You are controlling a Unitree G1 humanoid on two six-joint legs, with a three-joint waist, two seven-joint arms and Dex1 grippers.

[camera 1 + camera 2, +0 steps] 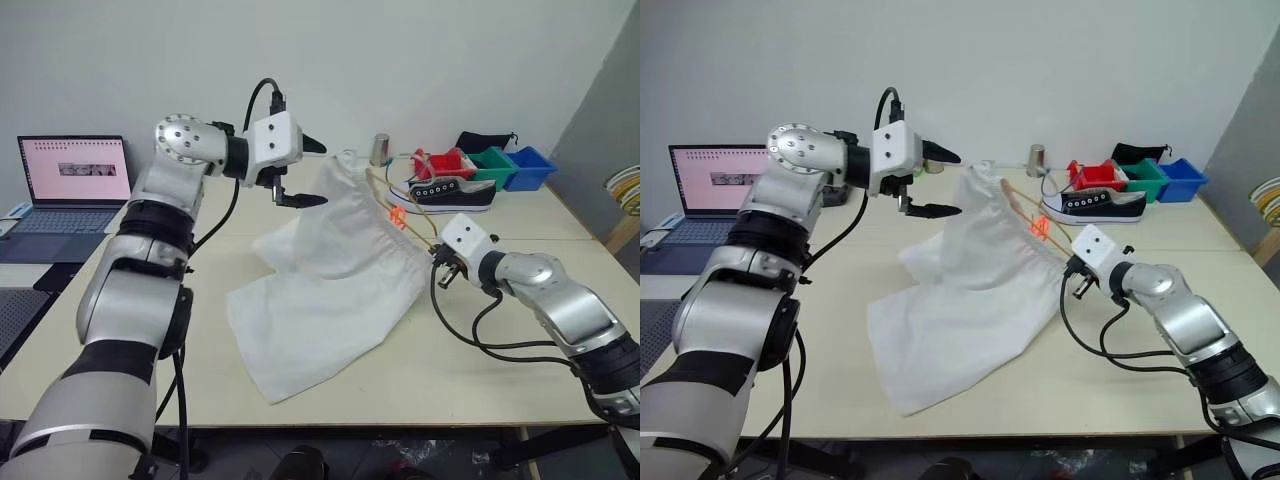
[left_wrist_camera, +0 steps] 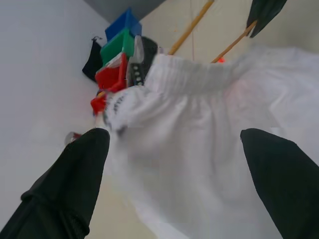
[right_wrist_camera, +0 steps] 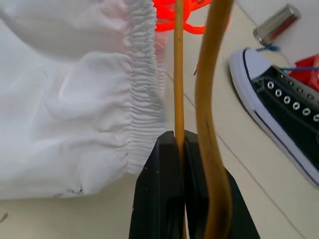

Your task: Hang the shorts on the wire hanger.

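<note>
Here my right gripper [image 3: 180, 142] has its two black fingers pressed tight together on a thin rod of the wire hanger [image 3: 178, 74], whose second, thicker-looking yellow-orange rod curves past just beside my fingers; in the head view that gripper sits low over the table [image 1: 480, 370], at the right edge of the shorts [image 1: 330, 270], pointing toward my left; the hanger runs from my grip up and away along the elastic waistband, its rods showing beside a small orange-red tag [image 1: 398, 215]; the shorts are white and wrinkled, their waistband raised along the hanger while the legs trail down and lie spread on the pale tabletop toward the near edge; my left gripper [image 1: 308, 172] hangs in the air above the table with its fingers spread wide and nothing between them, its tips just beside the raised upper corner of the shorts but not touching the cloth as far as I can see; from the left wrist I look between those two fingers [image 2: 75, 179] straight onto the gathered waistband; behind the shorts stand a black-and-white sneaker [image 1: 455, 192], a small metal can [image 1: 380, 149] and red, green and blue bins [image 1: 495, 165]; an open laptop [image 1: 72, 185] sits at the far left
</note>
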